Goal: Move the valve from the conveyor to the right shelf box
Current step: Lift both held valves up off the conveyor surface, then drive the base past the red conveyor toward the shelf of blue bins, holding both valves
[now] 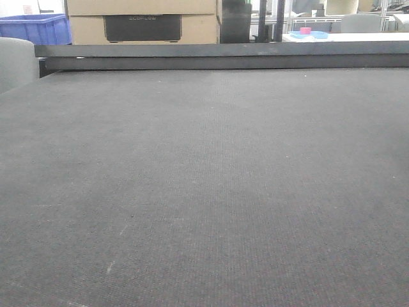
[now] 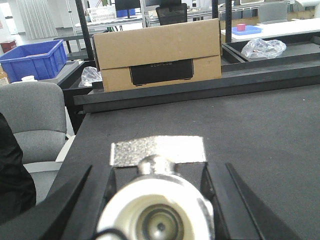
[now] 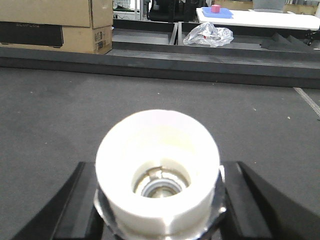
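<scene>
Dark grey conveyor (image 1: 204, 192) belt is closest and biggest; its woven cloth fills almost the whole front view. A dark metal rail (image 1: 223, 54) runs across its far edge. Behind the rail sits a brown cardboard box (image 1: 140, 19) with a black patch on its front. A grey chair (image 2: 32, 115) stands off the belt's left side. A blue bin (image 2: 32, 57) is farther back behind it.

The left gripper (image 2: 160, 200) shows at the bottom of the left wrist view. Its black fingers (image 2: 70, 205) stand on both sides of the left valve (image 2: 157, 210), and the jaws pinch it between them. This valve has a round white end with a hole in the middle, a shiny metal body and a flat silver handle (image 2: 157, 150) on top. It is over the belt's left part, near the edge.

The right gripper (image 3: 160, 200) looks the same in the right wrist view. Its jaws pinch the right valve (image 3: 157, 165), whose fat white end faces the camera with a metal ring inside. The belt lies behind it. I cannot tell if either valve touches the belt.

A crumpled clear plastic bag (image 3: 207, 35) lies past the rail. Farther off, a white table (image 1: 358, 37) holds a blue tray (image 1: 308, 34), and a little pink block (image 1: 305, 30) sits in the tray.
</scene>
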Tool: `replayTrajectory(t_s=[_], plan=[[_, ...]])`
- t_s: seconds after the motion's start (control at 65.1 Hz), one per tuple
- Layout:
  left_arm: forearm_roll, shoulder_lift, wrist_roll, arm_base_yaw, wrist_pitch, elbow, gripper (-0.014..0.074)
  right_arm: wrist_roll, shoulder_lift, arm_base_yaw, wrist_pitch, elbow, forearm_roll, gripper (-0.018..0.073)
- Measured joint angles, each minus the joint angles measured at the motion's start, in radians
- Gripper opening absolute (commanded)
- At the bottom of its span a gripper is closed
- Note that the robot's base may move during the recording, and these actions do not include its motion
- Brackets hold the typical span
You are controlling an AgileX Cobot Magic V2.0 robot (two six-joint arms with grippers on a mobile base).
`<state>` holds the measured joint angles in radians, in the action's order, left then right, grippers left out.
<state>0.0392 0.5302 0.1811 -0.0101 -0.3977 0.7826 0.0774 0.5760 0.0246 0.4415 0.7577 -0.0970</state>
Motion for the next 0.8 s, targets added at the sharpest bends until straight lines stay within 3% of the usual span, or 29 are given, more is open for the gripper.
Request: replayTrajectory(t_s=[0.799], plan=[[-0.002, 0.000, 0.000, 0.000, -0.002, 0.000, -0.0111, 0.000, 0.000, 0.000, 0.000, 0.000, 0.000, -0.0154]])
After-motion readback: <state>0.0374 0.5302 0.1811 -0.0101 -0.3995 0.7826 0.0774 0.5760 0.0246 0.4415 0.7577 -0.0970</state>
